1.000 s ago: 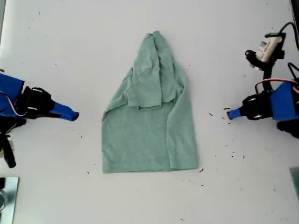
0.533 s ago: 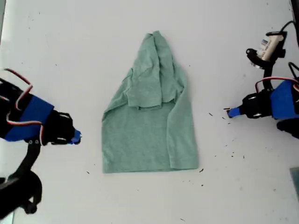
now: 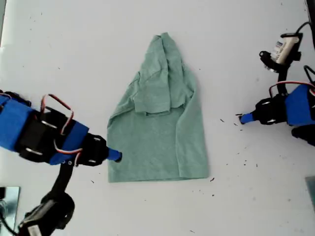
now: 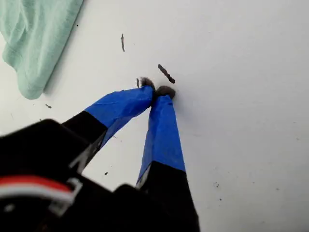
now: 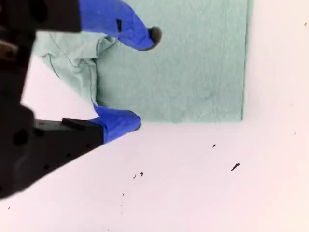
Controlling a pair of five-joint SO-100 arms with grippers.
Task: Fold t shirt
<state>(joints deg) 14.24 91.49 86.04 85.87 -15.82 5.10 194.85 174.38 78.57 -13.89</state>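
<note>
- The surface point(image 3: 74, 59) is plain white, with small dark specks scattered over it.
- The t shirt point(image 3: 157, 118) lies flat on it, partly folded, sleeves turned inward, hem edge straight.
- Its lower side edge lies at my second end effector point(image 5: 140, 79).
- Several specks point(image 3: 244, 162) lie near my first end effector point(image 4: 157, 91), which stands well apart from the cloth.

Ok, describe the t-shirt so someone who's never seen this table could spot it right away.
On the white table, look at the middle, between the two blue-taped arms. The t shirt lies there, partly folded and narrowing toward the exterior view's top. It is the only pale sage-green fabric in sight.
</note>
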